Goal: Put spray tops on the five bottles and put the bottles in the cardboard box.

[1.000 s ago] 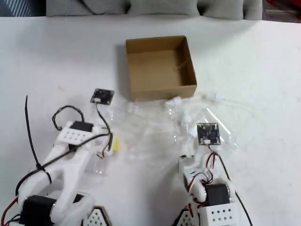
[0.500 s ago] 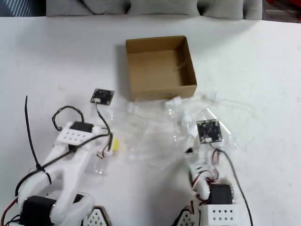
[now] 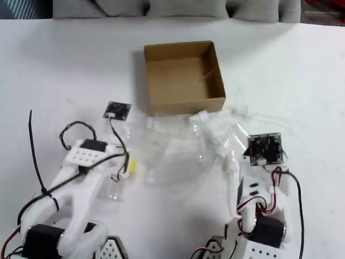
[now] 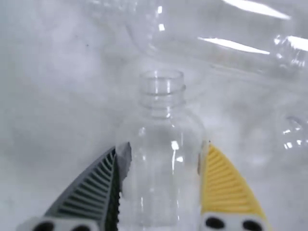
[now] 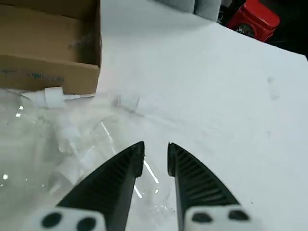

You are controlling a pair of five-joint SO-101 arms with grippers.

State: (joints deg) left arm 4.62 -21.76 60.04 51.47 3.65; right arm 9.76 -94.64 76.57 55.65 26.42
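Observation:
A clear, topless bottle (image 4: 161,159) sits between the grey and yellow fingers of my left gripper (image 4: 161,151), which is shut on its body at the table's front left, where the yellow finger (image 3: 131,166) shows. Several more clear bottles (image 3: 172,154) lie jumbled in front of the open cardboard box (image 3: 183,75). White spray tops (image 3: 200,116) (image 3: 245,111) lie near the box's front wall. My right gripper (image 5: 155,147) hovers over the right end of the bottle pile, open by a narrow gap with nothing between its fingers; a spray top (image 5: 53,96) lies ahead beside the box (image 5: 48,43).
The small circuit board (image 3: 117,110) with a black cable left of the box is my left wrist camera. A black cable tie (image 3: 33,145) sticks up by the left arm. Bare white table (image 5: 231,96) stretches to the right of the box. A red object (image 5: 252,19) stands beyond the table's far edge.
The right arm has swung to the right and stretched forward, its wrist now over the right end of the bottle pile. The left arm with its bottle has stayed put.

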